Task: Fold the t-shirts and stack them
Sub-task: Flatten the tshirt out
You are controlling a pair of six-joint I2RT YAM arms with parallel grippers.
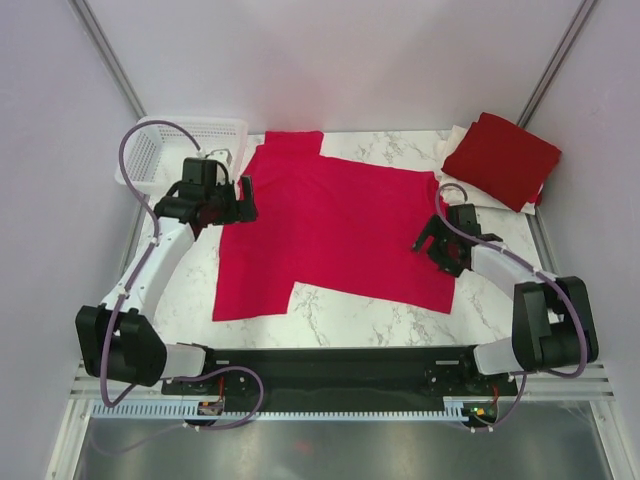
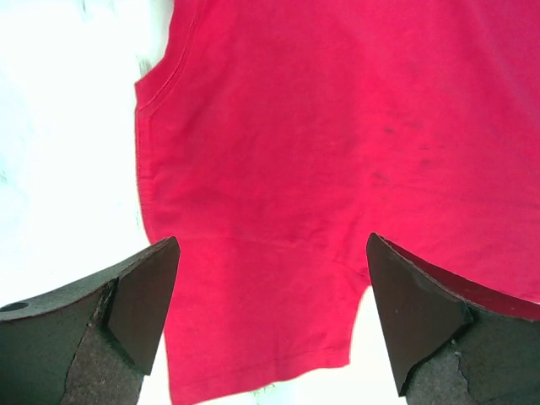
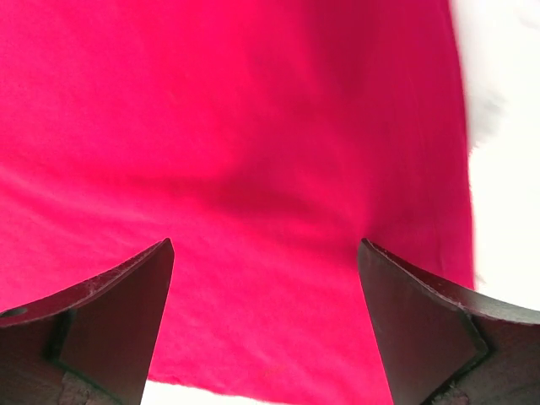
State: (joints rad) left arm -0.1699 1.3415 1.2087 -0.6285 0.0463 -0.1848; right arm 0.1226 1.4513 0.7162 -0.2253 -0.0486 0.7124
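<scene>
Crimson t-shirt (image 1: 335, 235) lies spread flat across the middle of the desk (image 1: 340, 315). It is turned sideways, sleeves toward the left edge and straight hem toward the right edge. No fold in it yet.

Far right corner: darker red t-shirt (image 1: 503, 158), folded into a flat square, sits on top of white t-shirts (image 1: 500, 203). Judged to be the stack this one will join. White mesh basket (image 1: 150, 150) stands in the far left corner, apart from the cloth.

Left gripper (image 1: 243, 192): jaws spread wide, holding nothing. It sits at the shirt's left border. The left wrist view shows red cloth filling the gap between the fingers, with a curved stitched edge to one side. Neckline or armhole, cannot tell which.

Right gripper (image 1: 430, 240): jaws also spread wide, holding nothing. It sits at the shirt's right border. The right wrist view shows cloth across the whole gap, its edge just beyond the right finger.

Contact with the cloth cannot be judged for the right gripper; the left is well above it.

Judgement: one arm at each end suits a two-handed pinch and lift, so the shirt can be folded across its length without dragging. Flat spread keeps the creases straight. Risk: a pinch may catch one layer only.
</scene>
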